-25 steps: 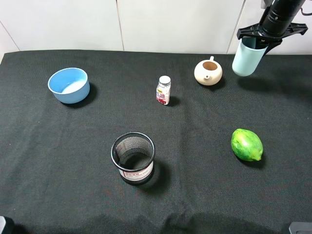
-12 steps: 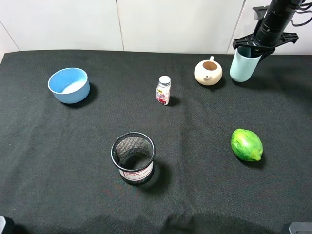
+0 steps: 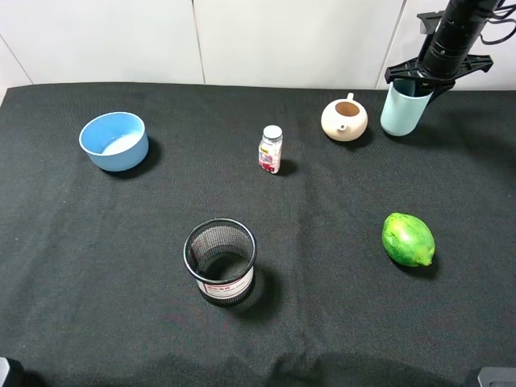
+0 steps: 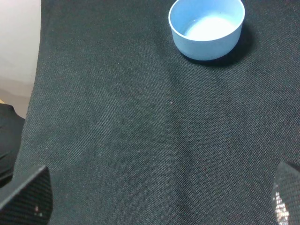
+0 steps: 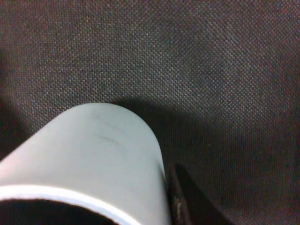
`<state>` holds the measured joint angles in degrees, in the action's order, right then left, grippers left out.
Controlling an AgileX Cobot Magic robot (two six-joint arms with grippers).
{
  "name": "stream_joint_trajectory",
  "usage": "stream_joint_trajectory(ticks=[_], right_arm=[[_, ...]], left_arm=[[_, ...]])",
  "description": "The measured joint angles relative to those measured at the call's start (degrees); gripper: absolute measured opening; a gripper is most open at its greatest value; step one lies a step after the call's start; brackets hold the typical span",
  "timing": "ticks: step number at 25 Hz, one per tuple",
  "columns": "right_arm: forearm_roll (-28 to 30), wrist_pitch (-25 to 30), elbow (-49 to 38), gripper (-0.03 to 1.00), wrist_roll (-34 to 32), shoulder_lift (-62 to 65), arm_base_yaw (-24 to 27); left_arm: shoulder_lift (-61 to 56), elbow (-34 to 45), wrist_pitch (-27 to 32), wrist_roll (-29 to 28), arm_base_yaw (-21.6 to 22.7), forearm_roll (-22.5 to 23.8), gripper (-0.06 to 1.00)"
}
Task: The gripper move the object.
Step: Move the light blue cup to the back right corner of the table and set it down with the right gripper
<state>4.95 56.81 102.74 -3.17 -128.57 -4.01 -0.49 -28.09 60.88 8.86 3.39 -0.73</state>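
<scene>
1. Nearest, the left gripper [image 4: 154, 201] hangs idle over bare cloth [image 3: 97, 266]. Its fingers are spread wide, with nothing between them.
2. Further in stand the holder [image 3: 219, 262] and, well to its right, the fruit [image 3: 408, 239]. Neither is near the work.
3. Beyond them are the bottle [image 3: 271, 150] mid-table and the bowl [image 3: 114, 153] far left.
4. At the far right the cup [image 3: 401, 113] stands just beside the teapot [image 3: 344, 119], apart from it. Its base appears to rest on the cloth.
5. The right gripper [image 3: 413, 79] straddles the cup's rim from above. In the wrist view one finger [image 5: 180, 197] lies against the cup's wall, so the claw looks closed on it.
6. I judge this to be the set-down, at the end of the move. The next move calls for parting the fingers clear of the wall, then lifting straight up so the cup is not tipped towards the teapot.
7. The cup is tall, plain and smooth, pale teal outside and darker within, with no handle. Such a narrow shape would topple easily if nudged at the rim.
</scene>
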Motion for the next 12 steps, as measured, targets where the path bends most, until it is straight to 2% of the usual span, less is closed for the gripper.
stream_joint_trajectory(ticks=[7,12], right_arm=[[-0.32,1.02,0.0,0.15,0.0,0.0,0.0],[-0.67,1.57,0.0,0.39,0.0,0.0,0.0]], left_arm=[[0.0,0.0,0.0,0.0,0.0,0.0,0.99],[0.0,0.0,0.0,0.0,0.0,0.0,0.99]])
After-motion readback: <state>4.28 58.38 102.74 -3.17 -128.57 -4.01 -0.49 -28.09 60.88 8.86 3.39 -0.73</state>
